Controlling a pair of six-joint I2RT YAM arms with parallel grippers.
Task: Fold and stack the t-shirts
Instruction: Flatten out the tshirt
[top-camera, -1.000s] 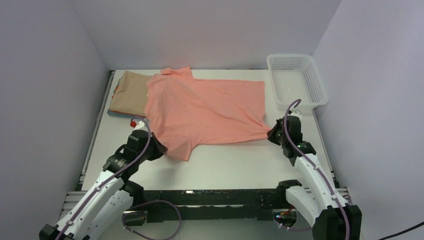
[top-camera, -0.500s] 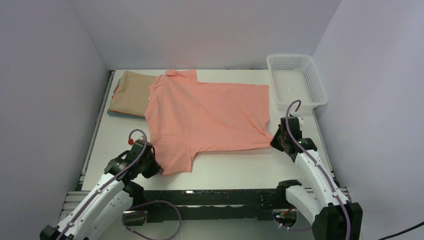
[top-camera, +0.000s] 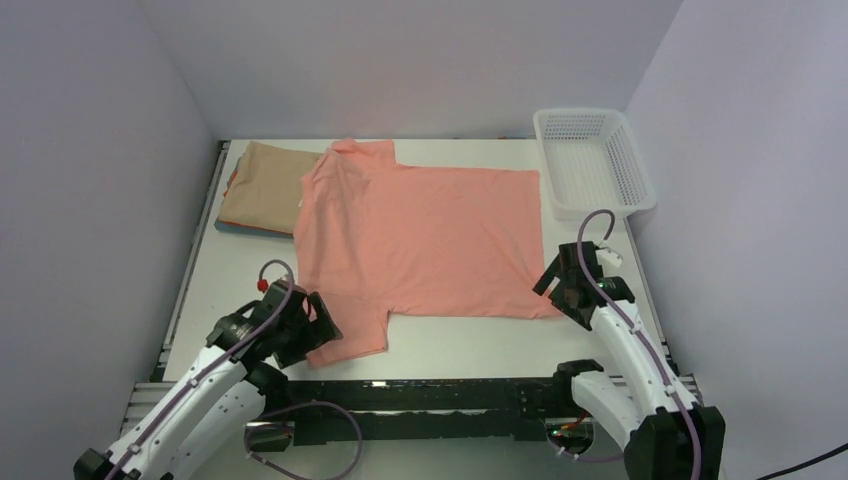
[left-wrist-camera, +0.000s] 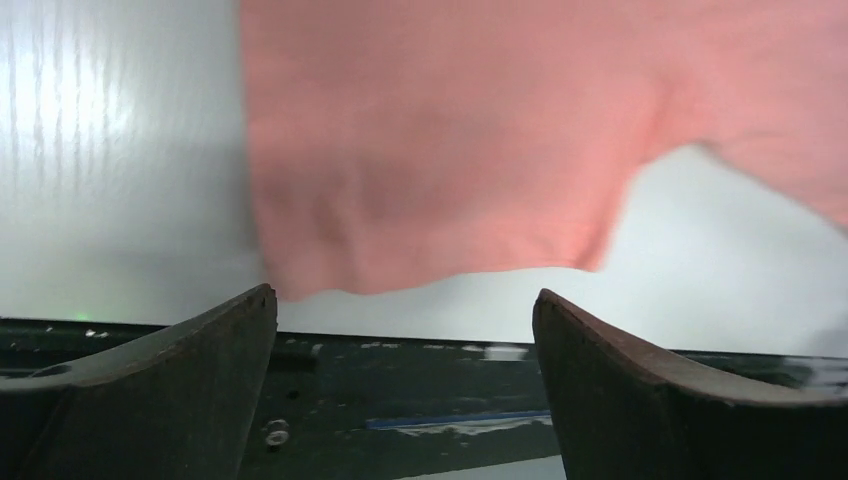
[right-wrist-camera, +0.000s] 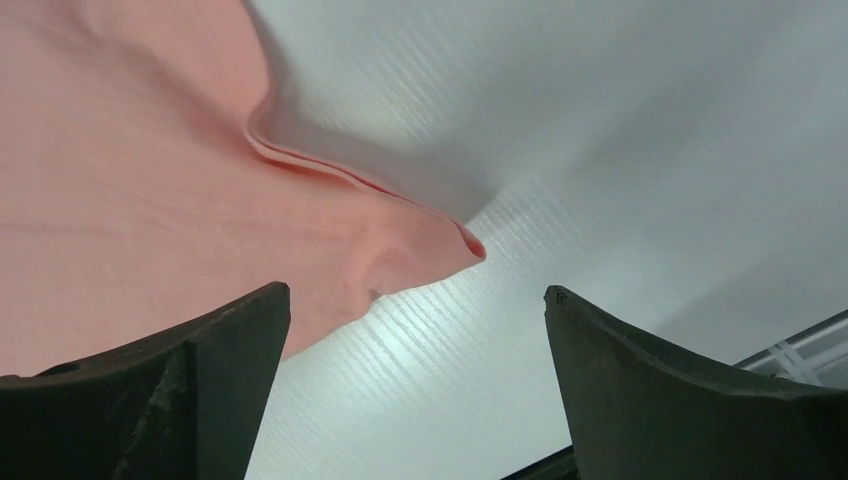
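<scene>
Salmon-pink cloth t-shirt (top-camera: 420, 235) lies spread flat on the white surface (top-camera: 460, 335); left gripper (left-wrist-camera: 405, 300) gapes wide just short of its sleeve, right gripper (right-wrist-camera: 418, 295) wide too, by the hem corner, both empty.

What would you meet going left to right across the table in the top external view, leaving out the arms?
First the folded tan cloth t-shirt → the spread-out salmon-pink cloth t-shirt → the white plastic mesh basket.
</scene>
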